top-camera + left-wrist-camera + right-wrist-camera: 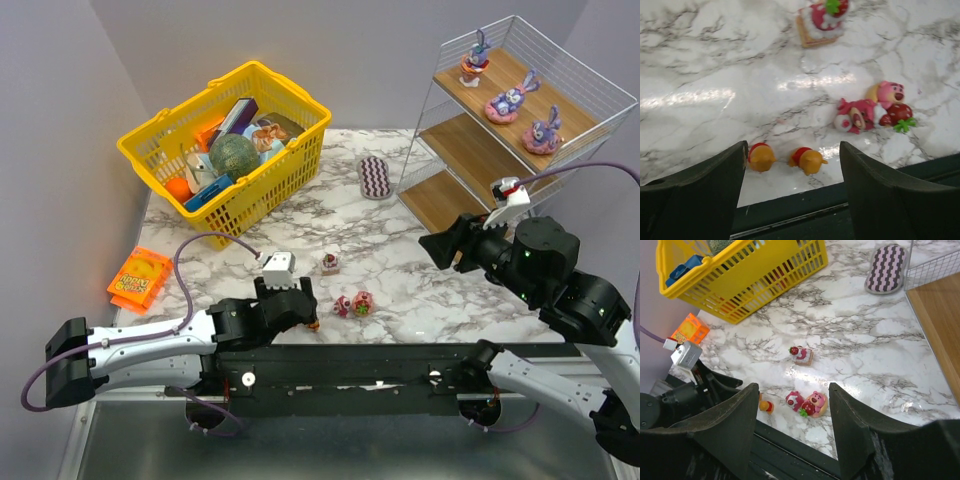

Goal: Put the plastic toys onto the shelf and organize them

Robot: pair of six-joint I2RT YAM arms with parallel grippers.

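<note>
Writing: the flat orange packet (140, 280) at the tabletop's (420, 290) left edge has printed lettering on its face, too small to read. No other label is legible.

Left claw (793, 147): low over the near edge of the marble tabletop, spread wide, gripping nothing. Two orange bears (808, 160) lie on their sides between its dark fingers (705, 195). One is just beside the left-hand finger, and contact cannot be told. The other lies nearer the middle of the gap.

Right claw (793, 390): held high above the tabletop in front of the shelf (470, 150), partly open, holding and touching nothing.

Loose toys: two pink bear figurines (855, 115) lie touching each other, just right of the left claw, one with a red strawberry against it. A strawberry-cake figurine (330, 262) stands a little farther back, apart from them.

Containers:
- Shelf at far right, white wire frame with three wooden boards. Three purple bunnies (508, 100) on pink bases sit in a row on the top board.
- Yellow basket (250, 190) at far left, tilted. It holds a mottled green ball (235, 155), an orange ball (178, 188) and several boxes and packets packed together.

A purple zigzag pad (375, 177) lies flat between the basket and the shelf.
</note>
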